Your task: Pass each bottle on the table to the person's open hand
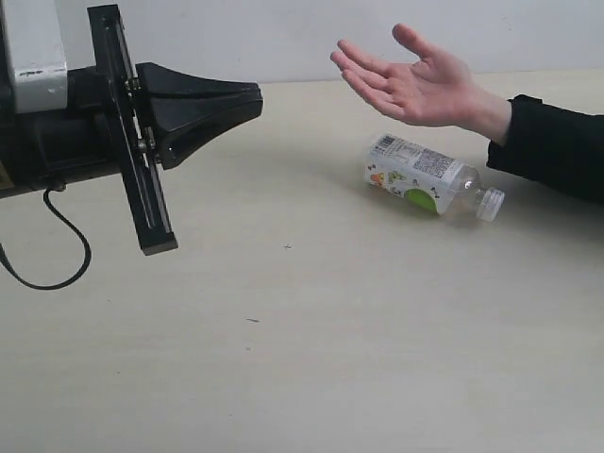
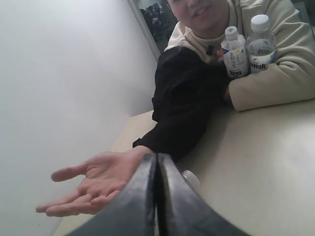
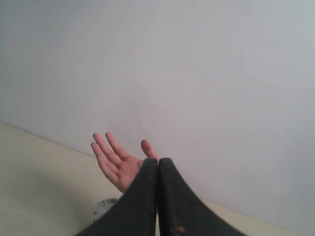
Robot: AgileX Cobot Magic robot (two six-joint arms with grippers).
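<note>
One clear bottle (image 1: pixel 425 176) with a white and lime-green label lies on its side on the table (image 1: pixel 283 330), white cap pointing right. The person's open hand (image 1: pixel 411 80) hovers palm-up just above and behind it. My left gripper (image 1: pixel 260 97) is shut and empty, held above the table well left of the hand, tip aimed at it. In the left wrist view its fingertips (image 2: pixel 157 156) meet in front of the hand (image 2: pixel 93 184), and only the bottle's cap (image 2: pixel 191 178) shows. My right gripper (image 3: pixel 158 161) is shut and empty, its fingertips at the hand's right edge in the right wrist view, with the bottle (image 3: pixel 104 206) partly hidden.
The person sits across the table in a cream top with a black sleeve (image 1: pixel 557 146). Two white-capped bottles (image 2: pixel 235 53) (image 2: pixel 261 44) stand tucked in the crook of the other arm. A black cable (image 1: pixel 66 245) hangs below my left arm. A pale wall runs behind.
</note>
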